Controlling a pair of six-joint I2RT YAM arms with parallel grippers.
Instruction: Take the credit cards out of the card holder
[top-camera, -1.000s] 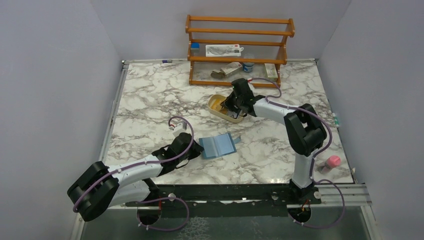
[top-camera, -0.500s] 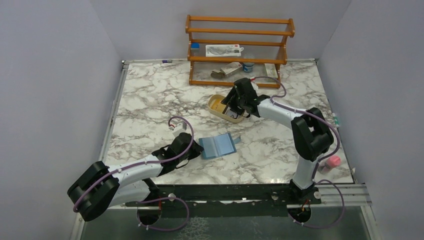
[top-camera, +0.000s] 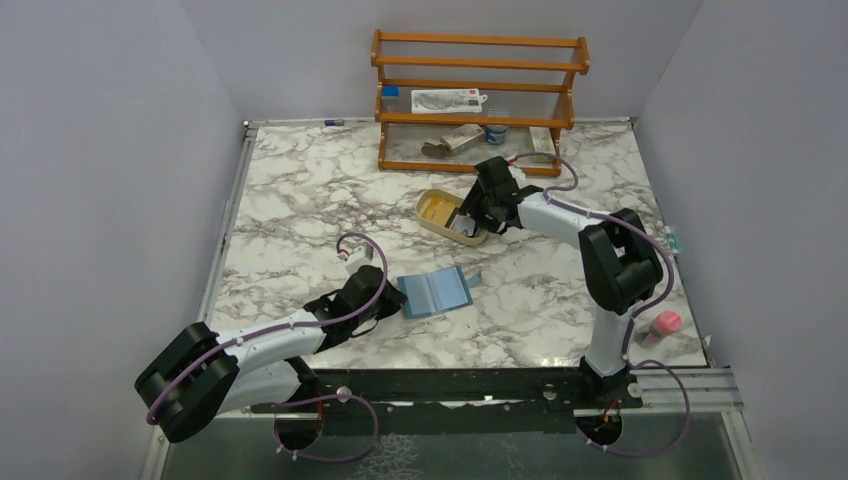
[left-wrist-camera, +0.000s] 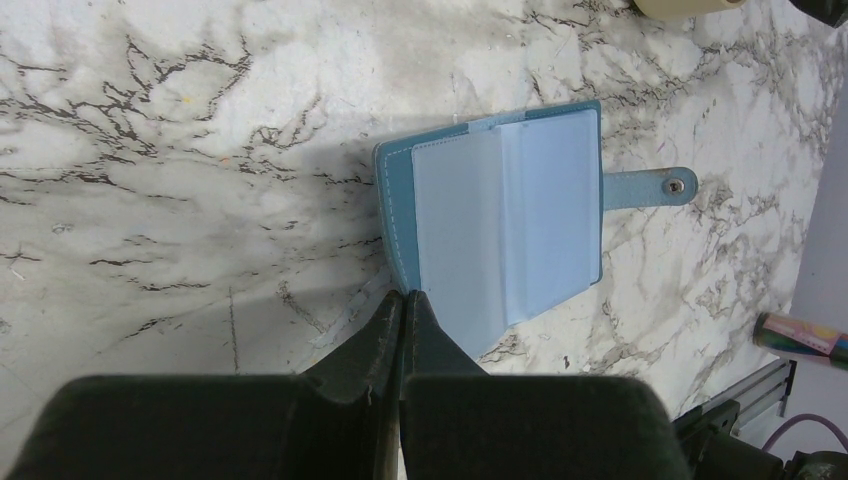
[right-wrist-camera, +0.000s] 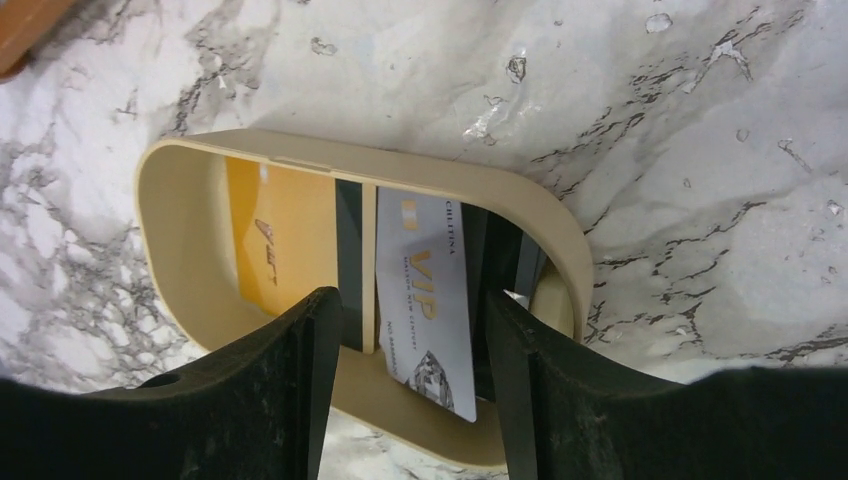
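Note:
The teal card holder (top-camera: 436, 291) lies open on the marble, pale blue inside up, snap tab to the right. My left gripper (top-camera: 398, 299) is shut on its near-left edge; in the left wrist view the closed fingertips (left-wrist-camera: 403, 296) meet the card holder (left-wrist-camera: 505, 215) at its corner. My right gripper (top-camera: 480, 212) hangs open over the right end of the oval tan tray (top-camera: 426, 214). In the right wrist view its open gripper (right-wrist-camera: 410, 300) frames a pale grey VIP credit card (right-wrist-camera: 425, 285) that leans on the tray's near rim. A dark-striped card (right-wrist-camera: 350, 250) and a yellow one (right-wrist-camera: 275, 250) lie beside it.
A wooden rack (top-camera: 480, 95) with small boxes and jars stands at the back, just behind the tray. A pink-capped bottle (top-camera: 664, 324) stands near the right arm's base.
My right gripper has drawn back and to the right from inside the tray, and the pale card now shows lying in the tray. The left arm and card holder have not moved.

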